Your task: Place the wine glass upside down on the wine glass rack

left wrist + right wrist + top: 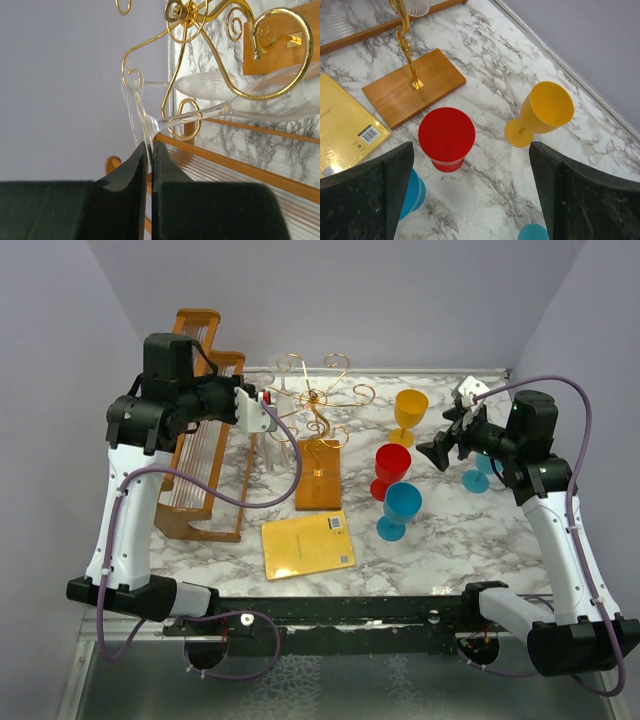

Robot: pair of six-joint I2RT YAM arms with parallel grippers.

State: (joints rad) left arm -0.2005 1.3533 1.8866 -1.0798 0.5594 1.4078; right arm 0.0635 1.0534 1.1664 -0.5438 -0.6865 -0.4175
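The left tool (pixel 149 150) pinches the foot of the clear glass (pixel 280 107) at the gold rack (pixel 320 480). The right tool (pixel 471 145) gapes wide over a red cup (pixel 446 134) and a yellow cup (pixel 550 107) on the marble bench (pixel 485 60).

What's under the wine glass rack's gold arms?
The clear wine glass, bowl down, foot pinched by the left fingers, and the rack's wooden base. Fingers hide part of the foot.
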